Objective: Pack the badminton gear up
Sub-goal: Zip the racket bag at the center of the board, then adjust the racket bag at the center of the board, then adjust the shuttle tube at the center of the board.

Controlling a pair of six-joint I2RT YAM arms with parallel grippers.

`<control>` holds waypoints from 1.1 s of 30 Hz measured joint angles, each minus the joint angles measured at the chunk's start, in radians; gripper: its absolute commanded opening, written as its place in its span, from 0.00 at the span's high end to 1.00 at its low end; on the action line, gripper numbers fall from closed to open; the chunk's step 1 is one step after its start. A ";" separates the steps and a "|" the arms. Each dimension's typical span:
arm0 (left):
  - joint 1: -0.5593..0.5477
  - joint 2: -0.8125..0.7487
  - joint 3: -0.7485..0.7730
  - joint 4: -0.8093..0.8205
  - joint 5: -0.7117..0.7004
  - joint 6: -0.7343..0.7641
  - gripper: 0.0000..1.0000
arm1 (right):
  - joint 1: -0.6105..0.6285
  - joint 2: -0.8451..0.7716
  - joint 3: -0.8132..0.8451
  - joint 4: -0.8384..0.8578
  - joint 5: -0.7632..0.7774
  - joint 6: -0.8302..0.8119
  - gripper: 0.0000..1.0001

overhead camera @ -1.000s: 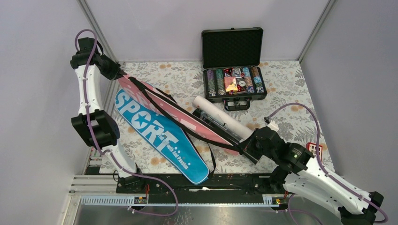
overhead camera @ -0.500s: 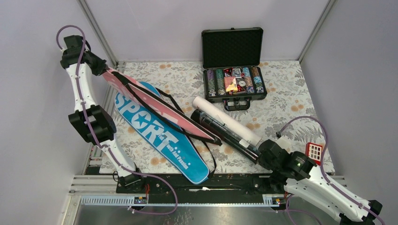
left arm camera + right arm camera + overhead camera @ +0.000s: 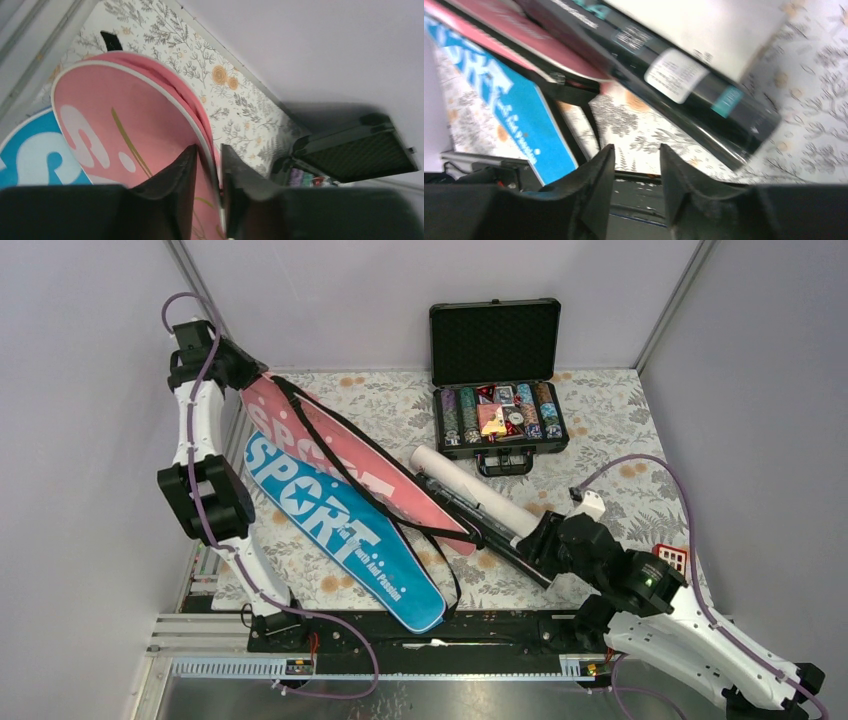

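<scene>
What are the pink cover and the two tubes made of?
Pink cover: probably soft printed fabric, matte, with a piped white edge. Dark tube: looks like glossy plastic, with stuck-on labels. White tube: matte, perhaps cardboard; hard to tell.

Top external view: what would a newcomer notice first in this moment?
Two big racket-shaped SPORT covers fill the left half of the table: the blue cover lies flat, and the pink cover beside it has its far rim pinched by the left gripper. At the far edge, an open black case shows rows of colourful chips.
</scene>
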 measured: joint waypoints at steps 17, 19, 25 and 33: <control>-0.231 0.035 0.118 -0.167 -0.378 0.254 0.01 | 0.000 0.290 0.100 0.137 -0.024 -0.227 0.22; -0.295 -0.035 0.037 -0.161 -0.389 0.267 0.01 | 0.000 0.347 0.102 0.183 -0.023 -0.277 0.15; -0.523 -0.273 -0.342 -0.088 -0.276 0.225 0.01 | -0.006 0.576 0.130 0.363 -0.056 -0.555 0.13; -0.623 -0.290 -0.750 0.076 -0.127 0.084 0.01 | -0.011 0.820 0.167 0.568 -0.215 -0.937 0.06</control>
